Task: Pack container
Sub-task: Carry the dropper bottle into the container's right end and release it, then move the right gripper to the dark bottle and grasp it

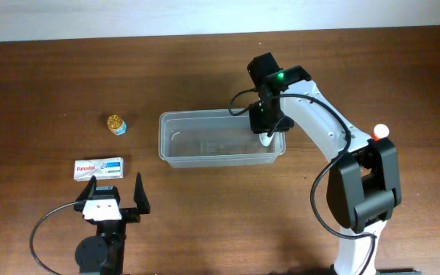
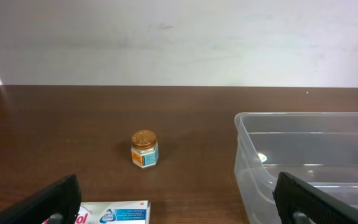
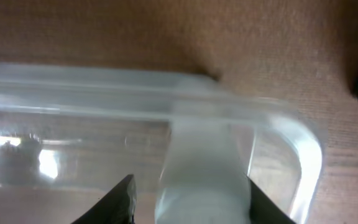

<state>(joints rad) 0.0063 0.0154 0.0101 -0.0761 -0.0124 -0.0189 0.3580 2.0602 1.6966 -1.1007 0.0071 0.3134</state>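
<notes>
The clear container (image 1: 176, 157) lies at mid-table. My right gripper (image 1: 268, 128) reaches down into its right end, around an upright white bottle (image 1: 268, 140). In the right wrist view the bottle (image 3: 204, 168) stands between the jaws (image 3: 190, 200), against the right finger, with a slim gap to the left finger. The container's rim (image 3: 104, 81) runs across that view. My left gripper (image 1: 116, 192) is open and empty near the front edge, just in front of a white and blue box (image 1: 98, 168). Its fingers (image 2: 179, 208) frame the box (image 2: 120, 213) and the container's left end (image 2: 248, 134).
A small gold-lidded jar (image 1: 116, 123) stands left of the container; it also shows in the left wrist view (image 2: 144, 148). A red and white object (image 1: 380, 130) sits behind the right arm's base. A pale wall runs along the far table edge.
</notes>
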